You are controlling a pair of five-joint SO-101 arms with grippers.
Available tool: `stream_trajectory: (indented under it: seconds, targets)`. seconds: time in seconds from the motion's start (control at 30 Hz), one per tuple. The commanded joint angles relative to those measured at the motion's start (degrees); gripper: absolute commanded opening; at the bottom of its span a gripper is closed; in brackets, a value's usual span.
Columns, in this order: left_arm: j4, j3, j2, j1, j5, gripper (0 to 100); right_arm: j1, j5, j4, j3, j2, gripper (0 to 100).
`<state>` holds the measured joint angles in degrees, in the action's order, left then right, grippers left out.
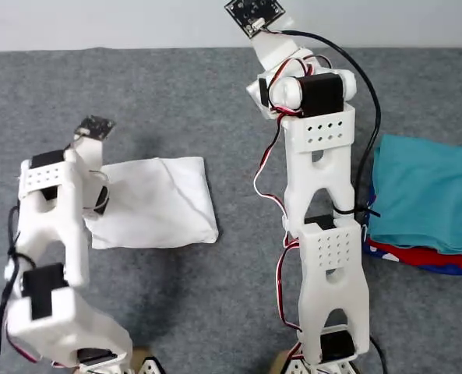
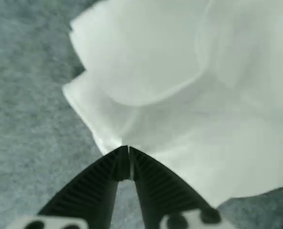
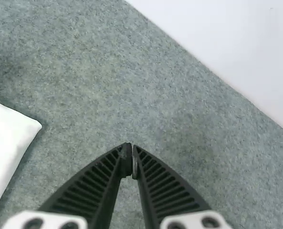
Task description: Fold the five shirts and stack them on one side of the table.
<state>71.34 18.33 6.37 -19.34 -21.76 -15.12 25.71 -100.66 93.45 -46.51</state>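
Two ribbed black pairs are clenched. At the tips of the left fingers (image 2: 127, 160) lies the rumpled white shirt (image 2: 179, 95). Beneath the right fingers (image 3: 128, 157) is the fuzzy gray surface (image 3: 84, 71).

No text, label, brand, number or sign can be read in any of these views.
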Motion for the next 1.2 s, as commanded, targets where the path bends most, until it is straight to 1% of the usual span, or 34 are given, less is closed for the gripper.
stream_trajectory:
  seconds: [0.0,0.17,0.23,0.3,0.37,0.43,0.5,0.63,0.73,0.83,0.93,1.0,1.1,1.17]
  targets:
    - [1.9,-1.8,-8.1,0.0,-0.6,1,-0.5,-0.4,-2.3,2.5,3.9,0.9]
    - [9.5,-0.4,-12.7,1.2,-0.9,1,-1.0,-0.5,-2.3,2.5,3.8,0.9]
    - [10.4,1.2,-13.1,1.6,-0.9,1,-1.0,-0.5,-2.3,2.5,3.8,0.9]
    - [8.4,4.0,-13.0,1.8,-0.9,1,-1.0,-0.5,-2.3,2.5,3.8,0.9]
    - [4.7,7.8,-12.4,1.8,-0.9,1,-1.0,-0.5,-2.3,2.5,3.8,0.9]
    - [1.1,11.5,-11.0,1.8,-0.9,1,-1.0,-0.5,-2.3,2.5,3.8,0.9]
    - [-0.9,14.4,-8.8,1.6,-0.9,1,-1.0,-0.5,-2.3,2.5,3.8,0.9]
    - [-1.1,18.3,-6.2,1.5,-1.6,1,-0.9,-0.5,-2.3,2.5,3.8,0.9]
    - [-0.9,19.7,-7.2,1.4,-2.0,1,-0.9,-0.5,-2.3,2.5,3.8,0.9]
    - [1.2,18.8,-11.7,1.4,-1.9,1,-1.0,-0.5,-2.3,2.5,3.8,0.9]
    - [5.5,15.6,-19.3,1.3,-1.8,1,-1.5,-0.5,-2.3,1.8,3.6,0.9]
    - [8.4,13.5,-25.1,1.2,-1.5,1,-2.3,-0.5,-2.3,-1.3,3.5,0.9]
    - [11.4,11.1,-33.5,-1.4,0.9,1,-4.7,-0.5,-2.2,-7.6,3.4,1.1]
    - [13.1,10.7,-38.5,-4.6,1.1,1,-7.3,-0.5,-2.2,-11.9,3.4,1.2]
